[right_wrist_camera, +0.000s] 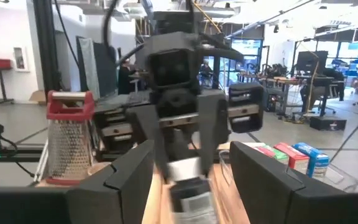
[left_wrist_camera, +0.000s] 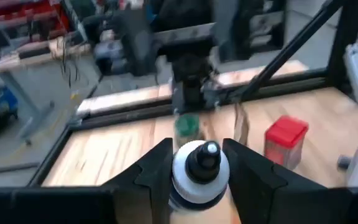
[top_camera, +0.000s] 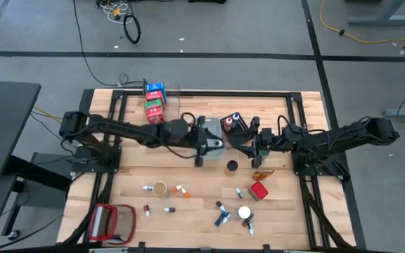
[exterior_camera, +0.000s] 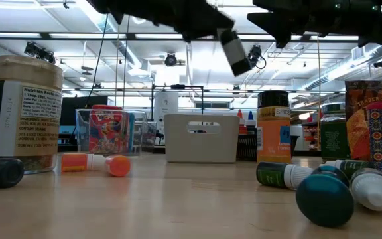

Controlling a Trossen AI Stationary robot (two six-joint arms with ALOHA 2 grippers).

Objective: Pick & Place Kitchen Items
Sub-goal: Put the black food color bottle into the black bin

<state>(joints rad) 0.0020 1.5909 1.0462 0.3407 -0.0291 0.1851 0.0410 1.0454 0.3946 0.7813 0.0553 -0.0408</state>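
While being pinched by its body in the left end effector (left_wrist_camera: pixel 197 171), a small white bottle (left_wrist_camera: pixel 199 174) is being carried above mid-tabletop (top_camera: pixel 188 176); light and slick, it is judged best gripped mid-body. Opposite, the right end effector (right_wrist_camera: pixel 191 180) is being held spread, empty.

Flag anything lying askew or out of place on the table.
Several small bottles lie tipped on their sides across the near half of the table, pointing different ways, rather than standing. A red-capped jar stands near them. Nothing looks spilled or broken.
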